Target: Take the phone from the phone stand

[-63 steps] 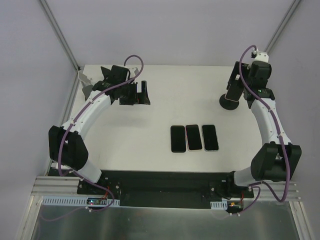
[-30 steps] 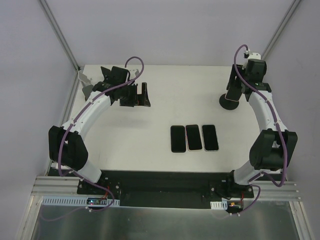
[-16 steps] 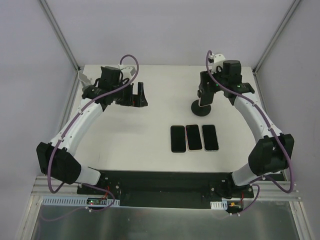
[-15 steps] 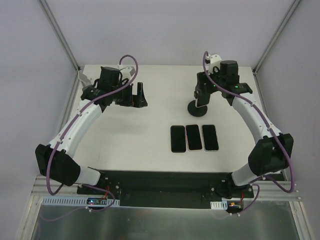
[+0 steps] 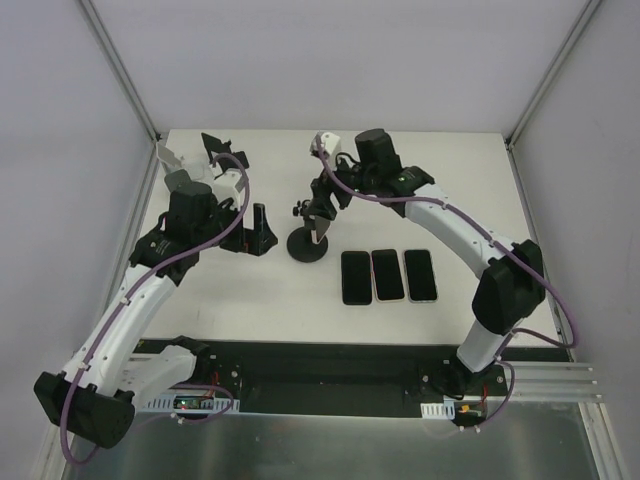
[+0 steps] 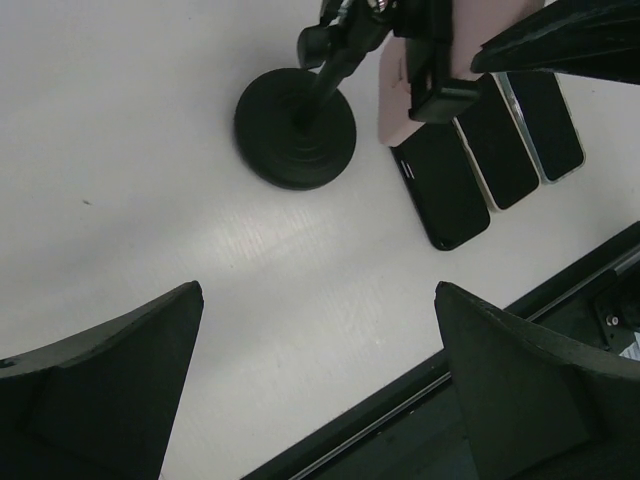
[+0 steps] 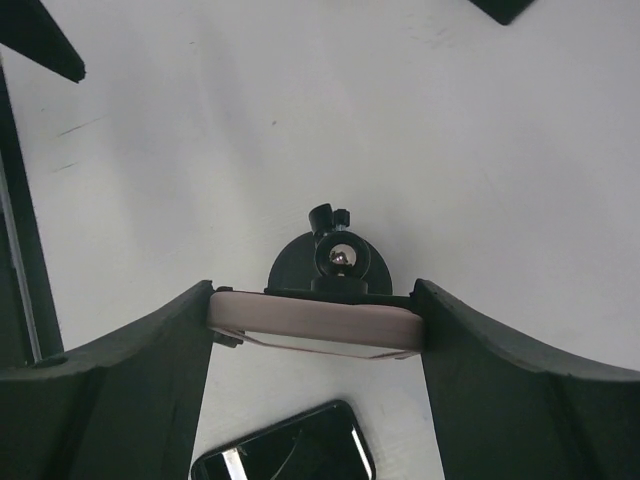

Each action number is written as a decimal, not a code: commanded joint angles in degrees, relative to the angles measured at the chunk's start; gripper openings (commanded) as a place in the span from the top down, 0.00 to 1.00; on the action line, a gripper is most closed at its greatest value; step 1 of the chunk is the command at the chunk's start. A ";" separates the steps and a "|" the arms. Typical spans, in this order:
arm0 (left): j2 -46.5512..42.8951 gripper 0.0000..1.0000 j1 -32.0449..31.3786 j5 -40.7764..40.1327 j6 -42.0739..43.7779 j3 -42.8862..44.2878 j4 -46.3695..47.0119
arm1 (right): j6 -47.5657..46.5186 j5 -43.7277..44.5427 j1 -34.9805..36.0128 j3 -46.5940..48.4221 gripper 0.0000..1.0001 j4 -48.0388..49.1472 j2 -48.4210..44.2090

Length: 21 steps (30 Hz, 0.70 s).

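Right gripper (image 7: 313, 312) clamped across phone (image 7: 315, 328) seated in stand (image 7: 335, 262); left gripper (image 6: 318, 305) hovers near stand base, fingers spread wide.

3 phones (image 5: 387, 275) lie flat side by side on the white table (image 5: 240, 300), screens dark; a grey bracket (image 5: 167, 156) and a black piece (image 5: 213, 145) sit at its far left corner

Robotics lab cell, no doubt. White bench (image 5: 250, 300) boxed in by plain pale walls (image 5: 330, 60), aluminium corner posts (image 5: 120, 70) running up. Left arm (image 5: 140, 300) and right arm (image 5: 450, 225) bolted to black base plate (image 5: 330, 360) on slotted aluminium rail (image 5: 570, 375). Purple cables (image 5: 243, 172) looping along both. Bare circuit board (image 5: 190, 402) on rail. Props sparse: phone stand (image 5: 310, 247), three phones (image 5: 388, 275) in neat row.
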 commanded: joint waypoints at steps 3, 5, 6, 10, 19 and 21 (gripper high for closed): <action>-7.04 0.01 -0.73 2.60 1.69 -8.49 5.40 | -7.72 -8.85 5.15 6.15 0.98 9.46 2.27; -9.15 0.02 -0.73 3.49 2.48 -10.34 6.37 | -8.69 -9.46 6.38 5.71 0.96 9.46 2.63; -9.85 0.03 -0.73 4.45 2.92 -12.00 7.68 | -8.69 -9.64 6.74 5.45 0.92 9.37 2.63; -13.63 0.02 -0.73 5.33 5.90 -15.44 10.59 | -9.74 -8.85 7.80 3.34 0.69 7.79 1.05; -13.38 0.01 -0.73 10.25 22.06 -15.28 13.93 | -11.15 -6.39 8.50 2.01 0.05 1.56 -3.70; -12.67 0.01 -0.73 11.84 27.07 -14.48 14.20 | -10.72 -6.04 8.59 2.37 0.00 -0.03 -5.10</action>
